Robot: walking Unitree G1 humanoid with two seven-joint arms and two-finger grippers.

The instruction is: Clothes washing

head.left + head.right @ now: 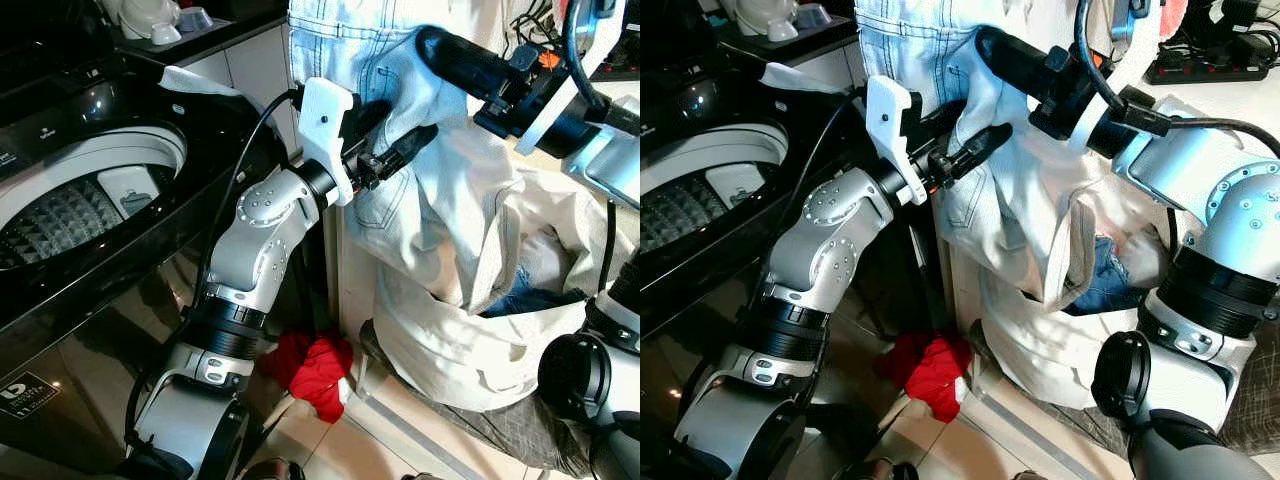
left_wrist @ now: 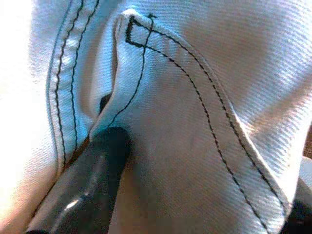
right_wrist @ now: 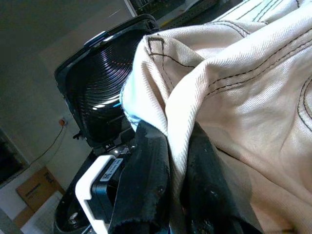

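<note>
A pair of pale, washed-out jeans (image 1: 370, 50) hangs in the air beside the washing machine (image 1: 120, 230), held by my right gripper only. My right gripper (image 1: 432, 45) comes in from the upper right and is shut on a fold of the denim (image 3: 204, 97) high up. My left gripper (image 1: 408, 142) reaches in from the left, lower down by a back pocket. Its fingers (image 2: 87, 180) are open wide at a stitched pocket fold (image 2: 195, 126). The machine's drum (image 1: 70, 205) stands open at the left, with nothing visible in it.
Below the jeans stands a white laundry bag (image 1: 450, 350) with blue clothing (image 1: 525, 297) in it. A red cloth (image 1: 315, 372) lies on the tiled floor between machine and bag. The raised machine lid (image 3: 100, 102) shows in the right wrist view. Cups (image 1: 170, 20) sit on a counter behind.
</note>
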